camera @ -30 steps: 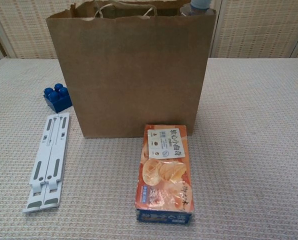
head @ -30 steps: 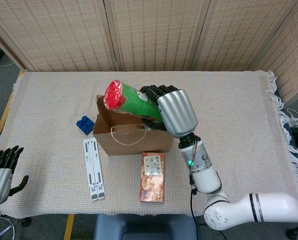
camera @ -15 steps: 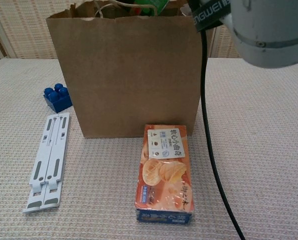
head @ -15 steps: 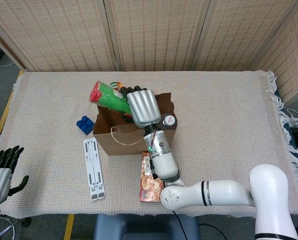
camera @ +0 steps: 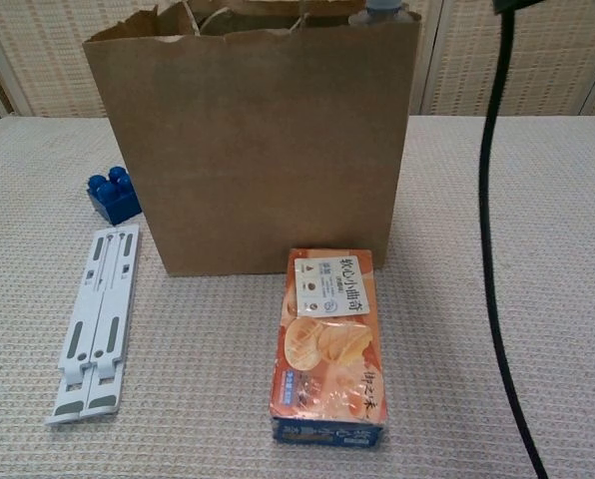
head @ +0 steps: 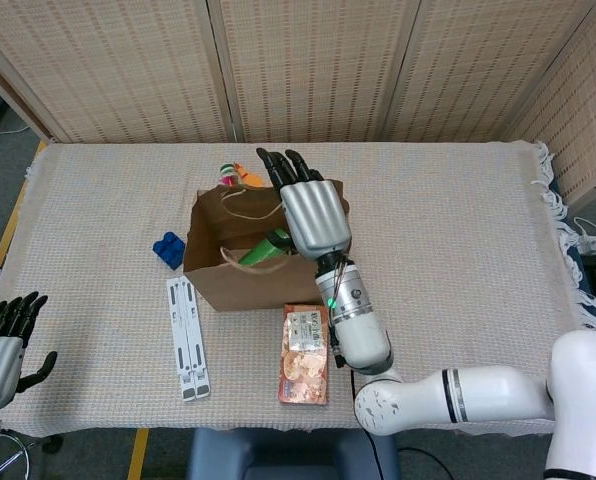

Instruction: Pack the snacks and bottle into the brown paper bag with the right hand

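Note:
The brown paper bag (head: 240, 283) (camera: 248, 150) stands open at mid-table. A green snack can (head: 266, 249) lies tilted inside it, and a bottle top (camera: 381, 9) peeks over its right rim. My right hand (head: 311, 205) hovers over the bag's right side, fingers stretched out straight and holding nothing. An orange biscuit box (head: 305, 353) (camera: 329, 344) lies flat on the cloth just in front of the bag. My left hand (head: 2, 345) hangs off the table's near left corner, empty with fingers apart.
A blue toy block (head: 168, 249) (camera: 113, 195) sits left of the bag. A white folding stand (head: 188, 338) (camera: 91, 321) lies in front of the block. A small colourful item (head: 229, 178) shows behind the bag. A black arm cable (camera: 495, 200) hangs at the right.
My right hand brought the green can over the bag and let it go. The can now lies inside the bag, and the hand's fingers have straightened above it.

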Robot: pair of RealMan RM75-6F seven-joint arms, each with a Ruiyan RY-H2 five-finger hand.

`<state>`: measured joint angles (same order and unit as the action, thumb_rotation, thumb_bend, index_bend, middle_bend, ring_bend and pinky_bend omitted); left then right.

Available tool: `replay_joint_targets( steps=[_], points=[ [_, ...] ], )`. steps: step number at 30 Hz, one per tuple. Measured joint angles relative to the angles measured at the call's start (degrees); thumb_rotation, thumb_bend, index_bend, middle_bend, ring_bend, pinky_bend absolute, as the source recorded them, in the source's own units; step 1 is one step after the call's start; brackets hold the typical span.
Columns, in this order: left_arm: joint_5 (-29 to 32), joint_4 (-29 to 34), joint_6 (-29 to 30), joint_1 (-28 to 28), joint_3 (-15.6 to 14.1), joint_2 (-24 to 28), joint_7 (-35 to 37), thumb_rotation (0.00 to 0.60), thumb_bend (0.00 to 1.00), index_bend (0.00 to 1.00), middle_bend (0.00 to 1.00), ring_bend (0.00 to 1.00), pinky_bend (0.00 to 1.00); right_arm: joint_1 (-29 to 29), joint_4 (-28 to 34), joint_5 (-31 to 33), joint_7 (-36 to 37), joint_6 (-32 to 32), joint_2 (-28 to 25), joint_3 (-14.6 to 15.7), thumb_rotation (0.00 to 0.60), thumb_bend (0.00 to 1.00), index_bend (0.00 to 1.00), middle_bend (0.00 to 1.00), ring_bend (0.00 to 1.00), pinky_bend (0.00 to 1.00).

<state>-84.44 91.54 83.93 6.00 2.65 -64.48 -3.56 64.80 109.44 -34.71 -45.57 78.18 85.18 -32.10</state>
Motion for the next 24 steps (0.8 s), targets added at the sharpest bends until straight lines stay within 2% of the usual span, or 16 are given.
replay_joint_targets(
  steps=[4,7,12,18,20,24],
  points=[
    [0.0,0.1,0.2,0.0,0.0,-0.1,-0.5,0.600,0.35,0.02,0.00,0.00,0.00,-6.3,7.1,-4.2,3.2,0.1,-6.9,3.0,0.600,0.08,0.00,0.10,0.05,0.30],
    [0.1,0.1,0.4,-0.1,0.1,-0.3,-1.0,0.600,0.35,0.02,0.00,0.00,0.00,-12.5,11.4,-10.6,7.5,-0.4,-13.7,7.5,0.600,0.08,0.00,0.10,0.05,0.30],
    [0.3,0.3,0.7,-0.3,0.2,-0.6,-1.9,0.600,0.35,0.02,0.00,0.00,0.00,-21.0,13.4,-23.7,17.2,-2.4,-22.2,15.2,0.600,0.08,0.00,0.10,0.06,0.30],
    [0.6,0.6,1.0,-0.3,0.4,-0.8,-2.9,0.600,0.35,0.02,0.00,0.00,0.00,-29.3,8.5,-45.1,29.9,-4.7,-28.4,25.9,0.600,0.08,0.01,0.10,0.06,0.30],
    [0.7,0.7,1.1,-0.4,0.4,-1.0,-3.3,0.600,0.35,0.02,0.00,0.00,0.00,-31.4,4.7,-52.6,33.2,-5.4,-29.8,29.6,0.600,0.08,0.01,0.10,0.06,0.30],
    [0.8,0.7,1.3,-0.5,0.5,-1.1,-3.7,0.600,0.35,0.02,0.00,0.00,0.00,-33.7,-3.4,-64.1,35.9,-7.5,-30.9,34.8,0.600,0.07,0.00,0.10,0.03,0.28]
  ],
)
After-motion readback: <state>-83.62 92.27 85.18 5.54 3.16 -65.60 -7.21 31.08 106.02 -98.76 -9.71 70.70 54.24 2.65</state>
